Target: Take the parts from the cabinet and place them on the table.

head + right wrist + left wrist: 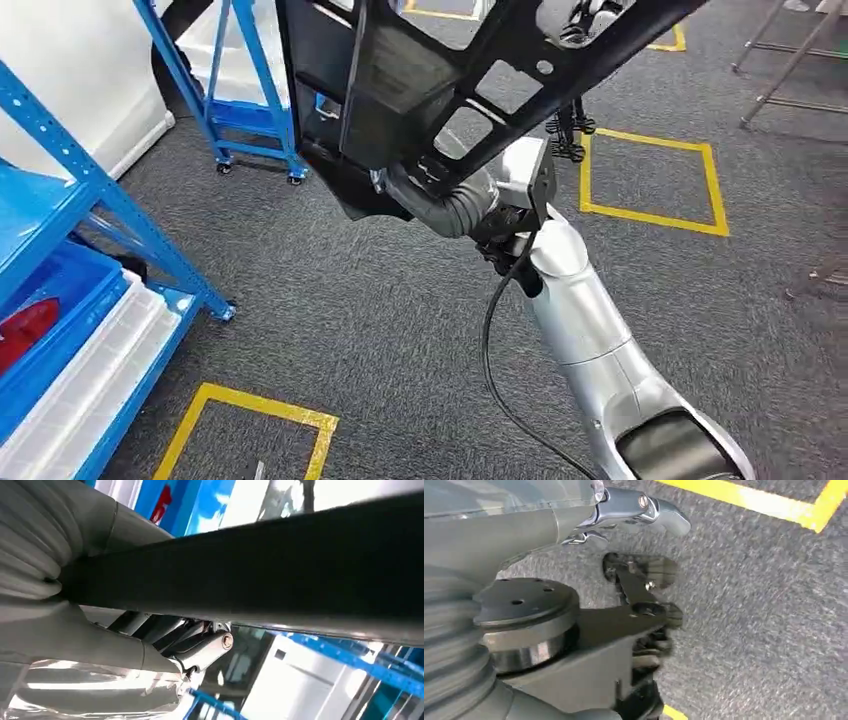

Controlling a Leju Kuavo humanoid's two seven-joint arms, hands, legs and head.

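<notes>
Large black plastic lattice part (420, 90) is off the blue metal rack (90, 250), carried over grey carpet (380, 330), right hand (450, 205) gripping it. Left hand (634, 590) hangs empty, fingers loosely apart. Still to do: placing it on the table

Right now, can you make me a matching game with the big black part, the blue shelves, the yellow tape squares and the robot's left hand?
Things:
1. large black plastic frame part with cut-out holes
2. blue metal shelving rack
3. yellow tape squares
4. left hand

Places or states:
A. stuck flat on the grey carpet
B. hanging over the floor, holding nothing
C. gripped by the right hand, held up
D. standing to the robot's left, with bins on it

Pairs: 1-C, 2-D, 3-A, 4-B
</notes>
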